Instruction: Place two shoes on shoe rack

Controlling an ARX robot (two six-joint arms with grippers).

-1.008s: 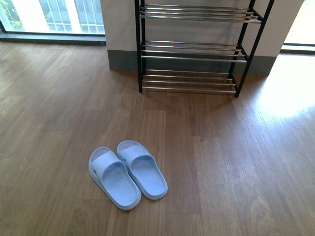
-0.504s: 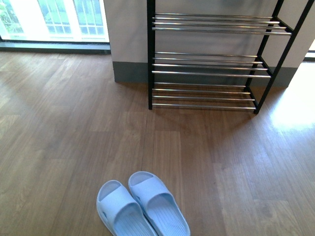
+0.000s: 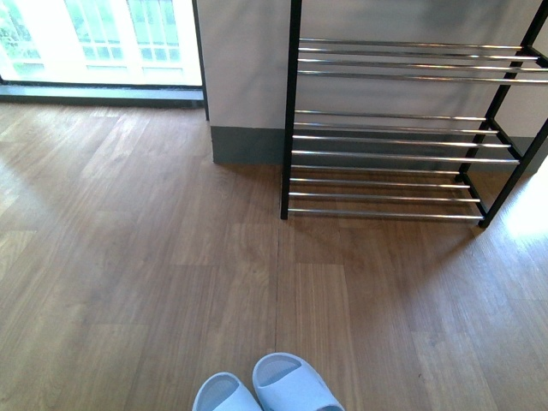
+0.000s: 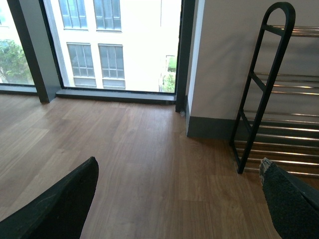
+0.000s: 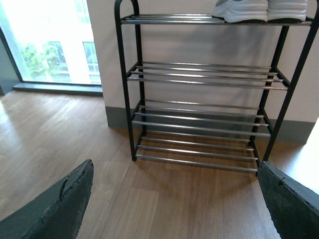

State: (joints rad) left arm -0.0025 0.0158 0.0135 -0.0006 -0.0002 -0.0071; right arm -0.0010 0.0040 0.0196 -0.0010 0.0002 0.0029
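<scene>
Both jaws stand wide apart and empty, the left gripper (image 4: 179, 164) over wooden floor (image 4: 139, 149), the right gripper (image 5: 175, 164) facing the shoe rack (image 5: 124, 74). The two grey sneakers (image 5: 249, 9) sit on its top shelf, so placing looks done. The next move calls for no grasp, only a clear retreat.

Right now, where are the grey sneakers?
In the right wrist view, the grey sneakers sit on the top shelf of the shoe rack, at the end away from the window.
</scene>
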